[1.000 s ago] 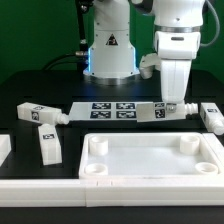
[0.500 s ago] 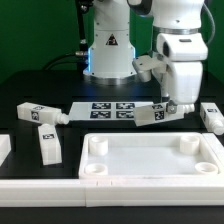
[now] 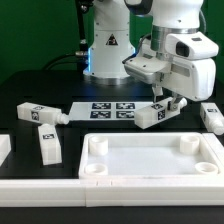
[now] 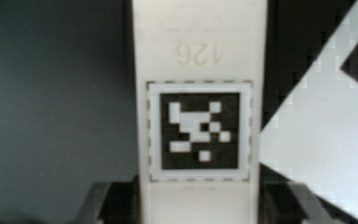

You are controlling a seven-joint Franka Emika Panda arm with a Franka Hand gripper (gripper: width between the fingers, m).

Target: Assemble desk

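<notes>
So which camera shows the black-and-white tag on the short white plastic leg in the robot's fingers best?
The wrist view: the short white plastic leg fills it and its black-and-white tag shows large. The exterior view shows the leg small and tilted in the fingers, with the tag only a speck.

A black table [image 3: 40, 85] fills the scene, its matte top running from the near edge back to a green wall [image 3: 30, 30] that shows at the far left. Flat on the table, about midway back, lies the marker board [image 3: 105, 108], a thin white strip printed with black-and-white tags. A long white rail [image 3: 110, 188] runs along the near edge from left to right. The light is bright and even, with only soft shadows on the dark top. In the wrist view the table shows as plain dark ground.
</notes>
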